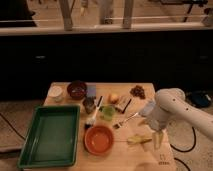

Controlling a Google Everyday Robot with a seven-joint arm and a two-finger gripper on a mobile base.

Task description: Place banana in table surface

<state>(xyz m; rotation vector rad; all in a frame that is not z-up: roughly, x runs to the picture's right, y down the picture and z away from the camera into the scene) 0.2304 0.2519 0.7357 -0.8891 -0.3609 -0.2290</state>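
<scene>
The gripper, open and empty, hangs low over the table surface, and the banana lies flat on the wood just to its left, long axis running roughly toward it, the orange bowl farther left.

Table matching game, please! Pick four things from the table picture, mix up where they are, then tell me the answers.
Things:
1. banana
2. green tray
3. orange bowl
4. gripper

Places:
A. left side of the table
B. just right of the banana, near the table's front right corner
C. between the orange bowl and the gripper
D. front middle, right next to the green tray

Pairs: 1-C, 2-A, 3-D, 4-B
</scene>
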